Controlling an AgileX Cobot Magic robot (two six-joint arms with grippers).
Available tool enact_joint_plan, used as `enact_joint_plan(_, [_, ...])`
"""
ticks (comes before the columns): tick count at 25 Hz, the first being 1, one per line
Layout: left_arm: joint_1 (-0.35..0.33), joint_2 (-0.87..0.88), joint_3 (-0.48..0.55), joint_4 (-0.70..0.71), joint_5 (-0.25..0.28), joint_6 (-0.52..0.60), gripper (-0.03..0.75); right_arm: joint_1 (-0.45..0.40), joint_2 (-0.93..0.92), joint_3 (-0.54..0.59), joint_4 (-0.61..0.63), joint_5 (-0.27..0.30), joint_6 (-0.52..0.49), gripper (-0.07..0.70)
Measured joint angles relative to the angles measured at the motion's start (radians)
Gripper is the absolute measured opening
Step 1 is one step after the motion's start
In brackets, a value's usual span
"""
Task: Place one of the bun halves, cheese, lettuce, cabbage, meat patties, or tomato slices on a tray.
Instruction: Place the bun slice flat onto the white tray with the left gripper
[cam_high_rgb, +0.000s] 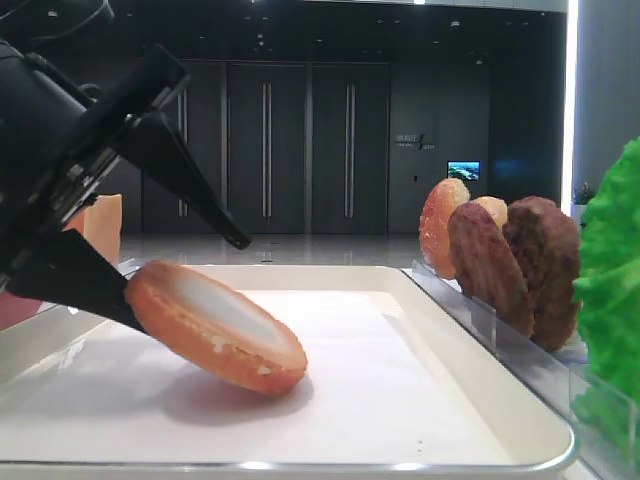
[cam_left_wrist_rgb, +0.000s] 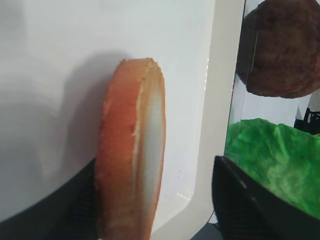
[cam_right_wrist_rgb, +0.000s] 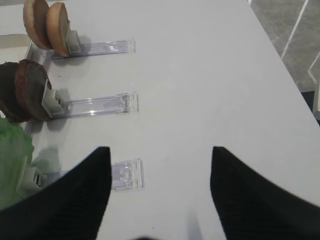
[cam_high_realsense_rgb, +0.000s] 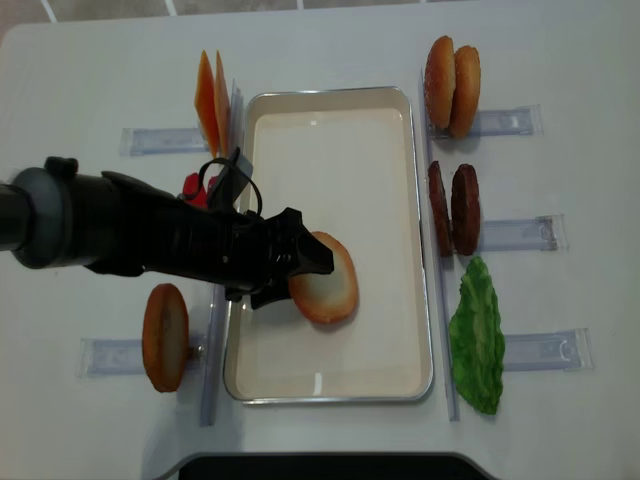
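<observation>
Releasing a bun half (cam_high_realsense_rgb: 323, 278) onto the tray (cam_high_realsense_rgb: 335, 384), near its middle.

We judge the bun light, soft and easily dented, best taken by its crusty rim. It lies tilted on the bare tray floor, the left gripper (cam_high_realsense_rgb: 296, 268) fingers spread either side. The low side view shows that tilt; overhead shows the patties (cam_high_realsense_rgb: 452, 209) and lettuce (cam_high_realsense_rgb: 477, 340) right. The right gripper (cam_right_wrist_rgb: 160, 195) hangs spread over bare counter (cam_right_wrist_rgb: 210, 65).
</observation>
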Motion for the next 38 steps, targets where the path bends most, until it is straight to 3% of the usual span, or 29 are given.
enact_joint_plan(9, [0.0, -0.01, -0.006, 0.024, -0.027, -0.033, 0.482, 0.0, 0.0, 0.0, 0.0, 0.0, 0.0, 0.416])
enact_joint_plan(26, [0.0, -0.019, -0.139, 0.441, -0.028, -0.422, 0.482, 0.0, 0.0, 0.0, 0.0, 0.0, 0.0, 0.416])
enact_joint_plan(38, [0.0, -0.083, -0.222, 0.702, 0.06, -0.67, 0.482, 0.0, 0.0, 0.0, 0.0, 0.0, 0.0, 0.416])
